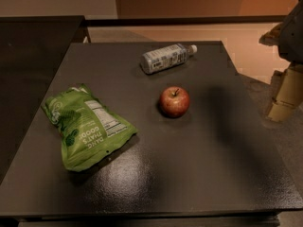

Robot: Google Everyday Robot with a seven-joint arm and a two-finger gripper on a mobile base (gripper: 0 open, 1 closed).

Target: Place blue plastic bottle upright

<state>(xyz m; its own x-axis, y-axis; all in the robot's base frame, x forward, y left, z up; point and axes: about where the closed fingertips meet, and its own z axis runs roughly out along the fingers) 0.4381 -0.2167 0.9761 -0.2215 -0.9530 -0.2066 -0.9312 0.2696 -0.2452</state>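
- blue plastic bottle [166, 58] lies on its side just behind the apple [174, 101] (white cap points right)
- green snack bag [85, 125] left of apple
- gripper [285, 94] well right of apple, past the table [203, 169] edge, holds nothing, wide open

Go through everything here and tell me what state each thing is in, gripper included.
blue plastic bottle: lying on its side, cap on.
apple: whole, stem up.
green snack bag: lying flat, crumpled.
gripper: beyond the right edge of the table, touching none of them.
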